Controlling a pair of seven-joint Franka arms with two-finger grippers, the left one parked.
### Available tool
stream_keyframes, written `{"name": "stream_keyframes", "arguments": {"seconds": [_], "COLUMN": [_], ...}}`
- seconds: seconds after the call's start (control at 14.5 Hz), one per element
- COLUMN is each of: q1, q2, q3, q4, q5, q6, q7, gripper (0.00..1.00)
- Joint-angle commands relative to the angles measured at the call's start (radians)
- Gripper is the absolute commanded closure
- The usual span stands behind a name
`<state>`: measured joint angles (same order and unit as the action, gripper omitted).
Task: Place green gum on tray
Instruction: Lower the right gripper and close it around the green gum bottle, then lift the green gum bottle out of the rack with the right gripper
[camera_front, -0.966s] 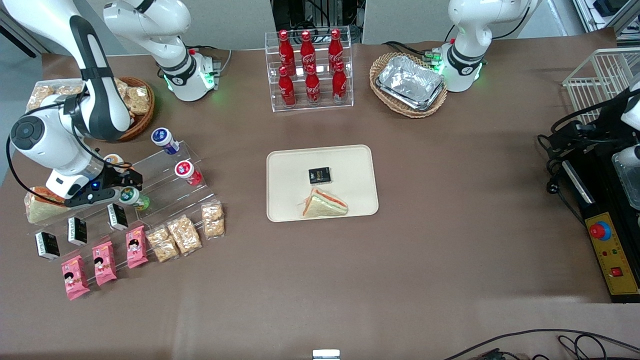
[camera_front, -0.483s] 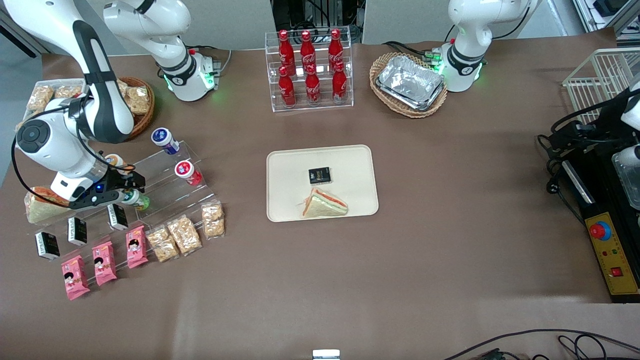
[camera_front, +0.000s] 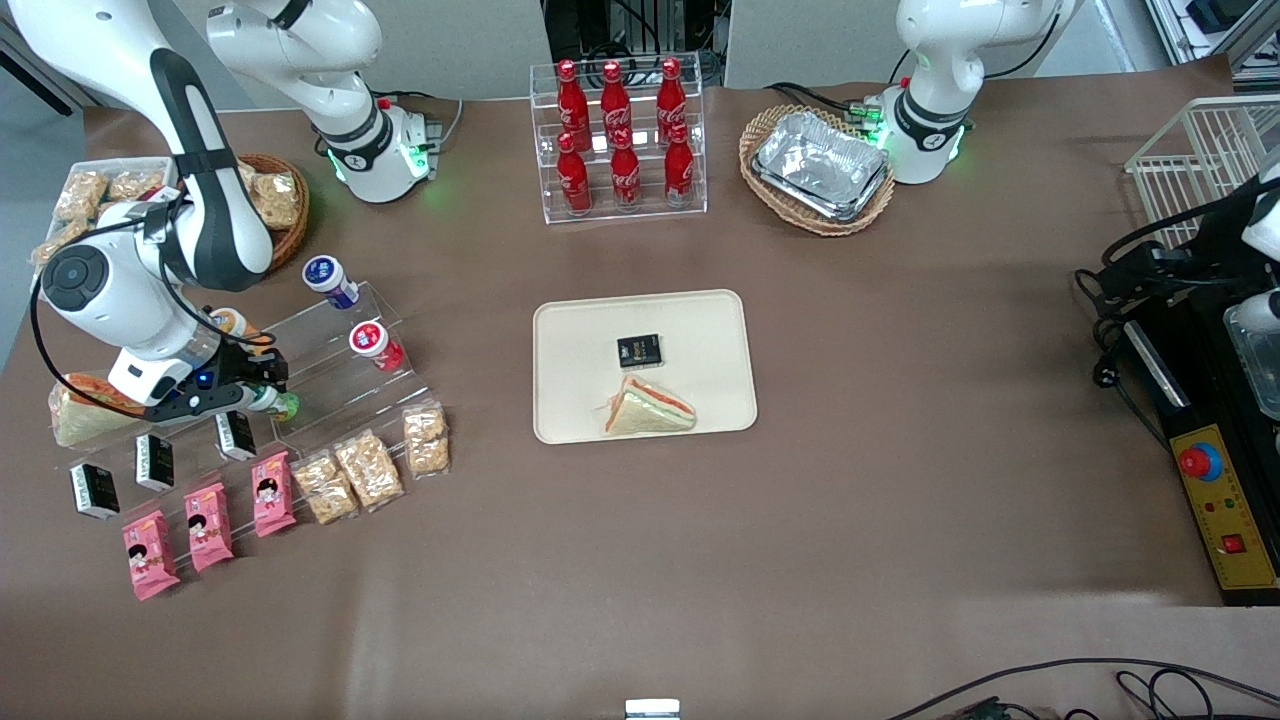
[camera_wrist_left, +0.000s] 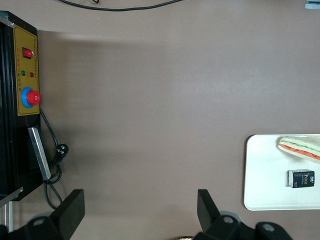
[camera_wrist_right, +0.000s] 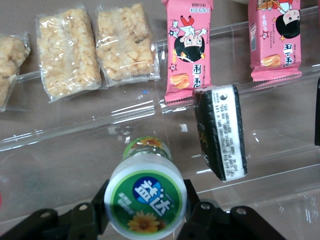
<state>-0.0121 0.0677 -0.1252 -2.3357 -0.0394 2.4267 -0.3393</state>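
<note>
Since 1.0 s ago, gripper (camera_front: 258, 386) has advanced over green gum (camera_wrist_right: 145, 194) on the acrylic stand (camera_front: 330, 350); fingers (camera_wrist_right: 82, 220) bracket the lid, grip state indeterminate. Tray (camera_front: 570, 330) lies well apart.

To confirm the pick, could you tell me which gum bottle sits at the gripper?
The green gum, between the fingers of the gripper; the orange-lidded, red-lidded and blue-lidded bottles stand apart.

"益达" on green gum (camera_wrist_right: 145, 201) lid
</note>
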Motion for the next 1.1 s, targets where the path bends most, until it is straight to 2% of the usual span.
{"name": "stream_keyframes", "arguments": {"seconds": [0.0, 0.14, 0.28, 0.41, 0.48, 0.62, 0.76, 0.9, 1.03], "q1": [0.001, 0.001, 0.001, 0.017, 0.035, 0.092, 0.142, 0.168, 0.204], "q2": [-0.014, -0.073, -0.168, -0.253, -0.275, -0.289, -0.289, -0.307, -0.321], "q3": [0.007, 0.007, 0.007, 0.010, 0.010, 0.013, 0.038, 0.090, 0.159], "q4": [0.002, 0.007, 0.033, 0.132, 0.209, 0.361, 0.461, 0.480, 0.480], "q5": [0.015, 0.015, 0.015, 0.016, 0.016, 0.016, 0.016, 0.022, 0.061], "q6": [0.017, -0.015, -0.125, -0.333, -0.453, -0.665, -0.794, -0.837, -0.857], "q7": [-0.012, -0.038, -0.056, -0.049, -0.040, 0.029, 0.136, 0.239, 0.391], "gripper": [0.72, 0.73, 0.74, 0.75, 0.79, 0.79, 0.79, 0.79, 0.79]}}
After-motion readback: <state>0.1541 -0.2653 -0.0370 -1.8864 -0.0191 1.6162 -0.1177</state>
